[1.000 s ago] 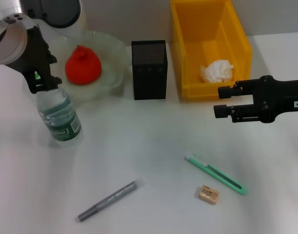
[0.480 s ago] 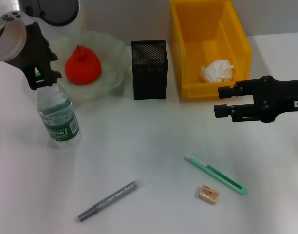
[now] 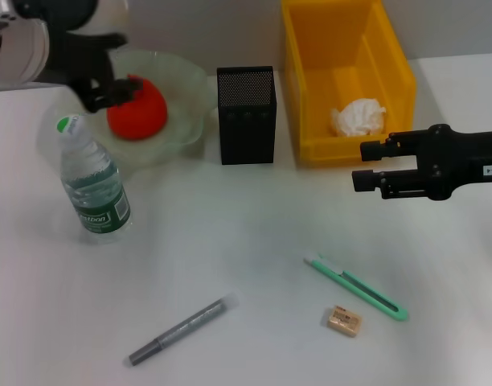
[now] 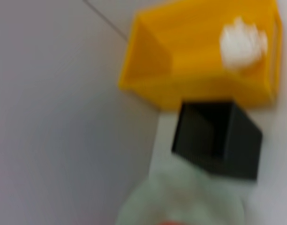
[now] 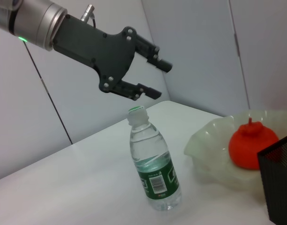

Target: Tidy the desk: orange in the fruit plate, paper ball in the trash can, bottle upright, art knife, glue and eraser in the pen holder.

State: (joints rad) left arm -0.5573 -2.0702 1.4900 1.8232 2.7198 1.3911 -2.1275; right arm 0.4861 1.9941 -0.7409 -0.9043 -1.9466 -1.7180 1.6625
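The bottle (image 3: 93,183) (image 5: 154,169) stands upright on the desk (image 3: 230,233), free of any grip. My left gripper (image 3: 111,95) (image 5: 161,80) hangs open just above and behind its cap, in front of the orange (image 3: 138,108) (image 5: 252,145). That fruit lies in the fruit plate (image 3: 186,121) (image 5: 210,149). The paper ball (image 3: 358,117) (image 4: 242,41) rests inside the trash can (image 3: 310,96) (image 4: 190,89). On the near desk lie the art knife (image 3: 355,288), the eraser (image 3: 343,320) and the glue (image 3: 178,331). The pen holder (image 3: 246,114) (image 4: 217,138) stands between plate and bin. My right gripper (image 3: 358,166) hovers open and empty at the right.
The plate, pen holder and yellow bin form a row along the back of the desk. The right arm (image 3: 455,165) reaches in from the right edge, above the art knife. A grey wall runs behind the desk.
My left gripper has let go of the bottle's cap and risen up and back toward the plate. The bottle now stands alone, upright. The right arm has not moved.
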